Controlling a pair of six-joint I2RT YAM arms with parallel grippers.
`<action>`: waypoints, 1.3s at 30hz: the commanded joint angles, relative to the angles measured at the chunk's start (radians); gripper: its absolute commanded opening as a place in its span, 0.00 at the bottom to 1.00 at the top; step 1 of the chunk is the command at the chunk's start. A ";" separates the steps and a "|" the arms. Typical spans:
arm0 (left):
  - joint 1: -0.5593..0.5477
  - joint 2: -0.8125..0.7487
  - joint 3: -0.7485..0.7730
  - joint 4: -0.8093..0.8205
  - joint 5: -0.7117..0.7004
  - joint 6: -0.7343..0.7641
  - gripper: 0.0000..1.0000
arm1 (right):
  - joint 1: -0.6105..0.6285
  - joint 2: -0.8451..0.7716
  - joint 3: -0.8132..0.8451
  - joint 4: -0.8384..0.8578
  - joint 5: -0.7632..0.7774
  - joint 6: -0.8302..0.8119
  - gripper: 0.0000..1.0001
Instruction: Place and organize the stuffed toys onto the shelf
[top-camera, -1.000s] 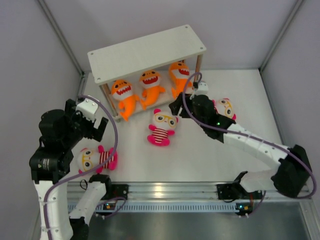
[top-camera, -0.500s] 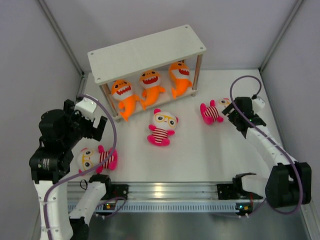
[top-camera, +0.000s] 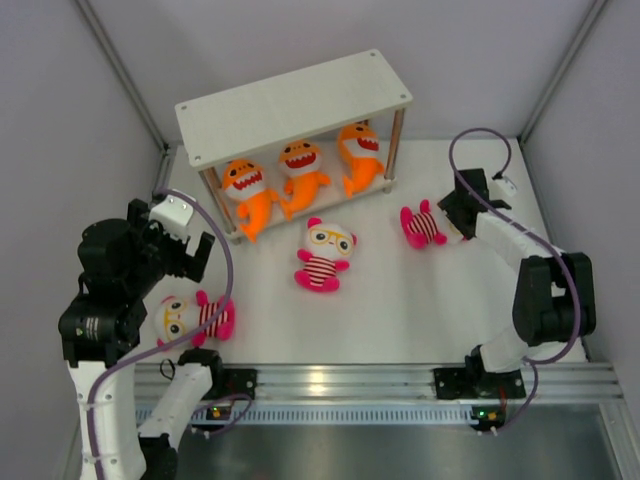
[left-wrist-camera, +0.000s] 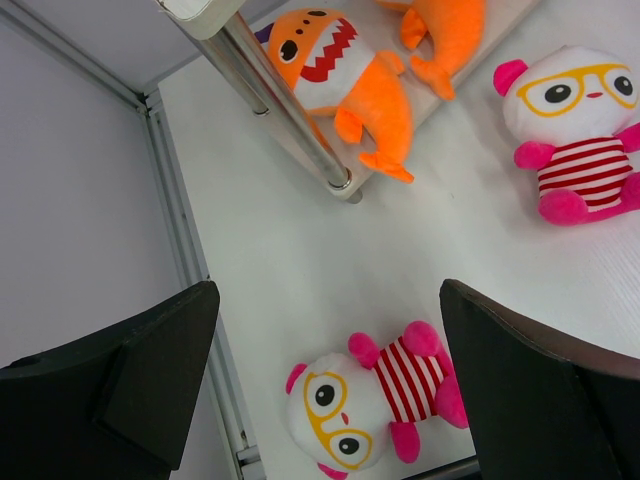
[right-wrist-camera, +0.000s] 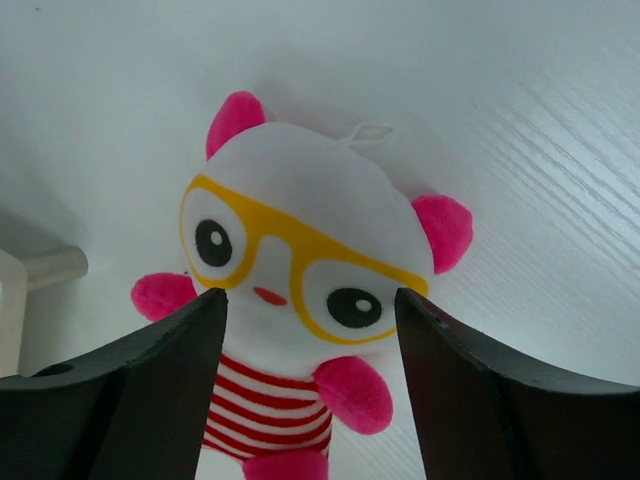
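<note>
The shelf (top-camera: 295, 105) stands at the back. Three orange sharks (top-camera: 300, 170) lie side by side on its lower tier; its top board is bare. Three striped dolls lie on the table: one in the middle (top-camera: 323, 255), one at the right (top-camera: 423, 224), one at the near left (top-camera: 190, 318). My right gripper (top-camera: 455, 208) is open over the right doll's head; in the right wrist view the gripper (right-wrist-camera: 308, 300) straddles that doll (right-wrist-camera: 300, 250). My left gripper (top-camera: 185, 255) is open and empty, above the left doll (left-wrist-camera: 375, 400).
In the left wrist view a shelf corner post (left-wrist-camera: 290, 120) stands beside the leftmost shark (left-wrist-camera: 345, 80). Grey walls close in the table on the left, right and back. A metal rail (top-camera: 330, 380) runs along the near edge.
My right arm has swung from the shelf's right end out to the right, then in over the right doll's head. The left arm and all toys have not moved.
</note>
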 joint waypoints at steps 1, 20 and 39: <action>-0.002 -0.002 0.009 0.023 -0.010 -0.016 0.99 | -0.009 0.039 0.035 0.046 -0.017 -0.018 0.67; -0.002 0.017 0.015 0.023 0.010 -0.019 0.99 | -0.043 -0.264 -0.336 0.583 0.016 -0.401 0.00; -0.002 0.034 0.010 0.024 0.004 -0.021 0.99 | 0.238 -0.345 -0.070 1.611 -0.433 -1.520 0.00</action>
